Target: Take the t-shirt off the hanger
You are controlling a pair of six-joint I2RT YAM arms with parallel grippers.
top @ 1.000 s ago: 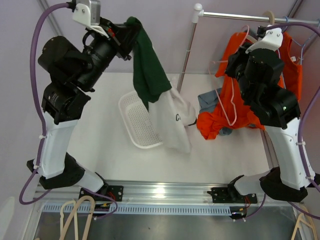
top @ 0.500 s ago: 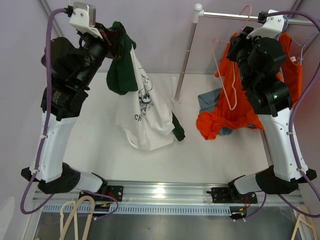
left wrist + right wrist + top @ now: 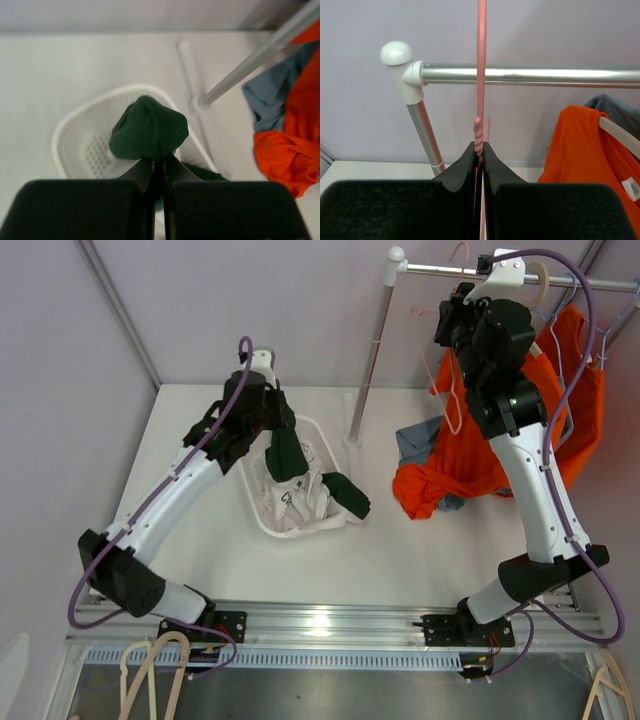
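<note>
While the left gripper [image 3: 162, 167] is clamped on a green fold of the t-shirt [image 3: 149, 129], the shirt lies straight ahead of it, its white body heaped down in the basket [image 3: 64, 127]. Farther back, the right gripper [image 3: 480, 149] reaches high and pinches the bare hanger [image 3: 481, 75] upright. The hanger's stem crosses in front of the rail [image 3: 530, 75] — hooking it there looks next.
</note>
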